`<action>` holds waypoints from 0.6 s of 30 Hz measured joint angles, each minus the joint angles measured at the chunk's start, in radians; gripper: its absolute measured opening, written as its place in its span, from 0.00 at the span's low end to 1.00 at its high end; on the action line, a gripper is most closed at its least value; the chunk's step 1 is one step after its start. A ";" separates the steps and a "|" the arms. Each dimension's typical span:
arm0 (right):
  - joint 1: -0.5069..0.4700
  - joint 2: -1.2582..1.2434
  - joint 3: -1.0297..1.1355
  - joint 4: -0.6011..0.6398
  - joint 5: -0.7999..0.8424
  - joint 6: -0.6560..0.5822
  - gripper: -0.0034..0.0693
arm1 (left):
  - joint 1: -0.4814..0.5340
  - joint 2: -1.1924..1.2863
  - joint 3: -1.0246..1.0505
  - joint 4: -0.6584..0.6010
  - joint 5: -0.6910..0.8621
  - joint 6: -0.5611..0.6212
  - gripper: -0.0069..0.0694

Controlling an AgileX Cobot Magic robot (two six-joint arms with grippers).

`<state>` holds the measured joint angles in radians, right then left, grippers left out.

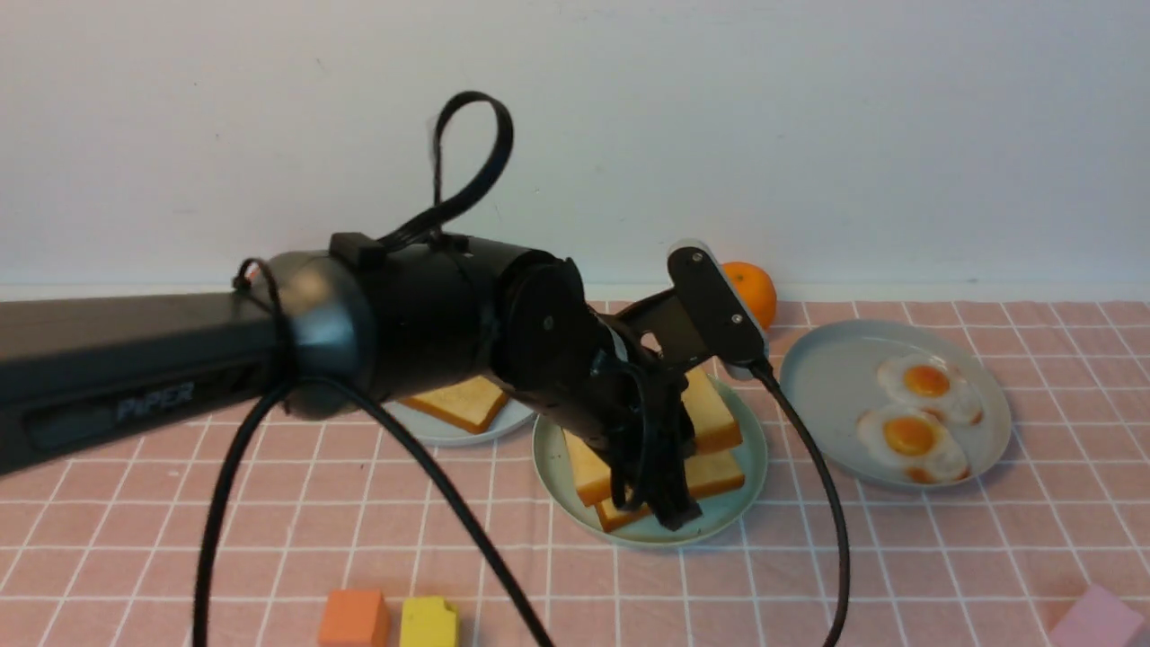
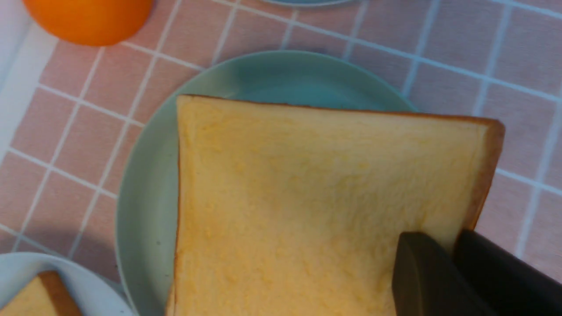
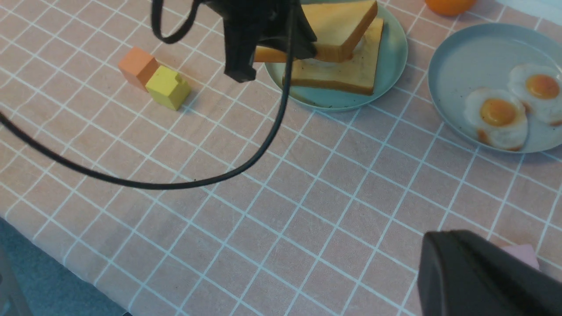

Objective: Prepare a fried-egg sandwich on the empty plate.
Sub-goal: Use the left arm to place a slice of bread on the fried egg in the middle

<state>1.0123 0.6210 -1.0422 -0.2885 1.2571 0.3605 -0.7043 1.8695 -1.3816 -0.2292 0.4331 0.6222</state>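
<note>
The pale mint-green plate (image 1: 629,528) (image 2: 145,197) (image 3: 390,57) holds one toast slice (image 1: 719,476) (image 3: 347,72) lying flat. A second toast slice (image 1: 710,409) (image 2: 307,197) (image 3: 338,26) hangs tilted just above it. My left gripper (image 1: 674,514) (image 2: 452,241) is shut on the near edge of this upper slice. A pale patch shows between the two slices; I cannot tell whether it is an egg. Two fried eggs (image 1: 925,382) (image 3: 498,114) lie on the grey-blue plate (image 1: 835,368) to the right. My right gripper (image 3: 448,239) is shut and holds nothing, above the cloth nearer the front.
Behind my left arm a pale plate (image 1: 449,433) carries another toast slice (image 1: 458,403). An orange (image 1: 750,292) sits at the back. Orange (image 1: 355,618), yellow (image 1: 429,622) and pink (image 1: 1096,620) blocks lie near the front edge. My left arm's cable (image 1: 809,467) hangs in a loop above the cloth.
</note>
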 joint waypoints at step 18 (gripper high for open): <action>0.000 -0.010 0.000 0.002 0.000 0.004 0.11 | 0.000 0.130 -0.146 0.229 0.068 -0.293 0.20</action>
<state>1.0123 0.6112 -1.0422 -0.2866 1.2571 0.3647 -0.7043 1.9992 -1.5272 0.0000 0.5006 0.3292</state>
